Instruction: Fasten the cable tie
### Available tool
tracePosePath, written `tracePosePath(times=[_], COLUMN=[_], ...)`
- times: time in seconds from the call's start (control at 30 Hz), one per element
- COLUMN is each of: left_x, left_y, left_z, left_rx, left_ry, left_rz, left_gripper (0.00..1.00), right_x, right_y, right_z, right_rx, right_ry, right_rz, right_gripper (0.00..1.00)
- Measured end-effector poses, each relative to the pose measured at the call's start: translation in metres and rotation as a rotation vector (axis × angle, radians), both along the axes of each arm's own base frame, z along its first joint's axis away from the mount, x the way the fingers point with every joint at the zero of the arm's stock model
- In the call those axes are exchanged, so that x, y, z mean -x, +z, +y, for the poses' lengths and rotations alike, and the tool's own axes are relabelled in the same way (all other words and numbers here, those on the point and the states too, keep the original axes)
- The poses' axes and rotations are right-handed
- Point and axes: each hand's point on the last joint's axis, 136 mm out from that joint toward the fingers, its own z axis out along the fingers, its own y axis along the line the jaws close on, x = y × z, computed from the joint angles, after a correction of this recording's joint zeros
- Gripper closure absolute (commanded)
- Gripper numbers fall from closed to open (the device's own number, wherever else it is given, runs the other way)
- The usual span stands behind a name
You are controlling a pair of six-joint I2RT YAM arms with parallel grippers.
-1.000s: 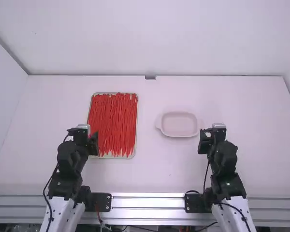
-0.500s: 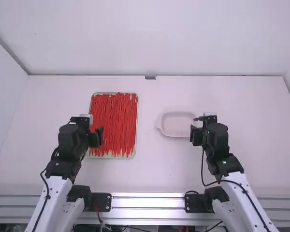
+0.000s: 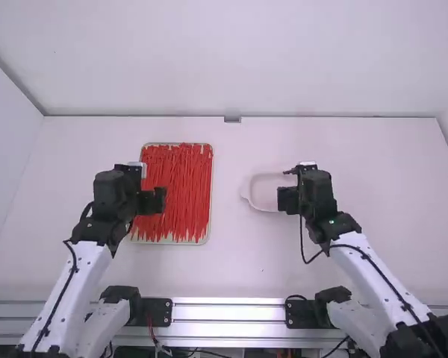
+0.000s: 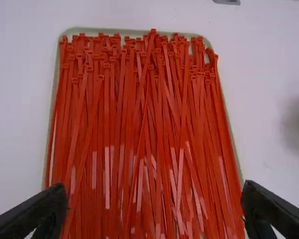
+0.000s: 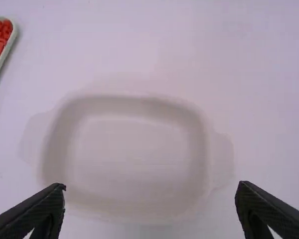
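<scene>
- Count: two arms, two tools, one tray (image 4: 114, 31), one dish (image 5: 129, 149), one small grey fitting (image 3: 232, 118) at the far edge of the table (image 3: 373, 156).
- Cable ties (image 3: 175, 190): red-orange, a dense heap, too many and too overlapped to count. They lie lengthwise on the tray, heads mostly toward its far end, and cover nearly all of it. None looks looped or fastened, as far as the heap lets me judge.
- Tray: pale rimmed rectangle, left of the table's middle.
- Dish: white, shallow, rounded rectangle with a small handle at each end, right of the tray and well apart from it.
- Left tool (image 3: 155, 201): above the middle of the tray's left side, fingers spread wide, released. In the high view it covers the middle of the heap's left edge.
- Right tool (image 3: 287, 200): above the near right part of the dish, fingers spread wide, released. In the high view it hides the dish's right end and handle.
- Hard to make out: the near ends of the ties are cut off in the left wrist view. The dish is white against white, so its rim reads faintly.
</scene>
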Motion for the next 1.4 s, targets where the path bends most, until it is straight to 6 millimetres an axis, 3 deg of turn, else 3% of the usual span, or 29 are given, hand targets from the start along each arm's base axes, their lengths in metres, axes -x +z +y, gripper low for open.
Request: tracePosePath(times=[0.3, 0.57, 0.87, 1.23, 1.4], left_x=[-0.015, -0.023, -0.054, -0.106, -0.126], left_y=[0.007, 0.024, 0.044, 0.034, 0.015], left_z=[-0.002, -0.005, -0.004, -0.026, -0.037], left_rx=[0.017, 0.001, -0.057, -0.139, -0.19], left_ry=[-0.006, -0.047, -0.104, -0.227, -0.248], left_rz=[-0.01, -0.036, 0.007, 0.132, 0.236], left_gripper=[0.01, 0.01, 0.01, 0.01, 0.01], right_x=[-0.008, -0.011, -0.01, -0.01, -0.01], right_y=[-0.005, -0.004, -0.004, -0.003, -0.003], right_z=[0.007, 0.007, 0.011, 0.013, 0.012], right_rx=[0.009, 0.003, 0.007, 0.019, 0.02], right_ry=[0.005, -0.004, 0.012, 0.026, 0.027], right_rz=[0.029, 0.026, 0.022, 0.019, 0.019], right_gripper=[0.01, 0.01, 0.01, 0.01, 0.01])
